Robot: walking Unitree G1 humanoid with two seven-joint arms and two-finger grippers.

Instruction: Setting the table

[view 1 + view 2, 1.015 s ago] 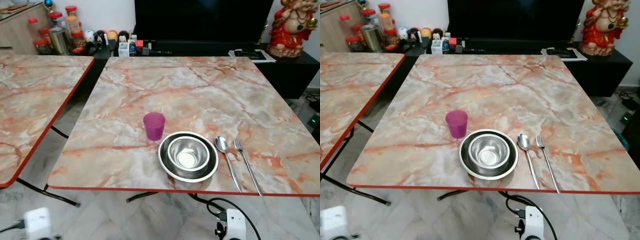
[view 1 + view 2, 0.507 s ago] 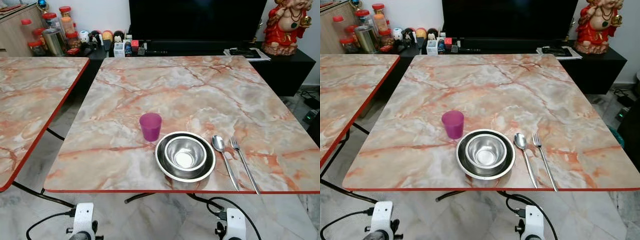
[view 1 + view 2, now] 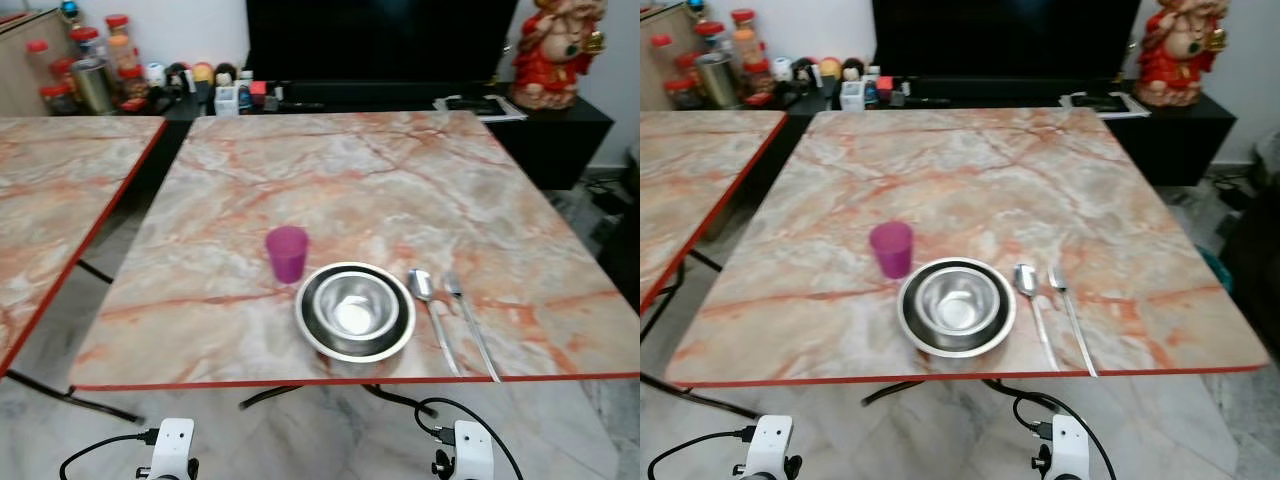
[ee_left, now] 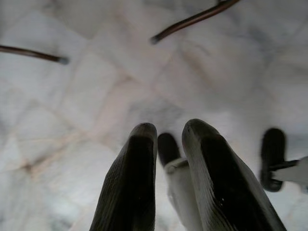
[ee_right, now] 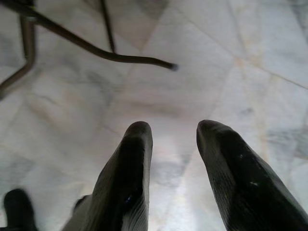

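Near the front edge of the marble-patterned table (image 3: 350, 170) a steel bowl (image 3: 353, 305) sits inside a steel plate (image 3: 401, 336). A purple cup (image 3: 287, 252) stands just behind the plate's left side. To the right of the plate lie a spoon (image 3: 430, 305) and a fork (image 3: 470, 320), side by side with their handles towards me. Both arms hang below the table edge. My left gripper (image 4: 169, 127) points at the tiled floor, open with a narrow gap and holding nothing. My right gripper (image 5: 174, 126) is open wider over the floor, also holding nothing.
A second marble table (image 3: 60, 190) stands to the left across a narrow gap. Behind the tables is a dark TV cabinet (image 3: 380, 95) with jars (image 3: 95, 70) and a red figurine (image 3: 548, 50). Table legs (image 5: 110, 55) cross the floor.
The camera has shifted, so the whole scene sits a little differently. The left wrist has come further into view at the bottom. Nothing on the table has moved.
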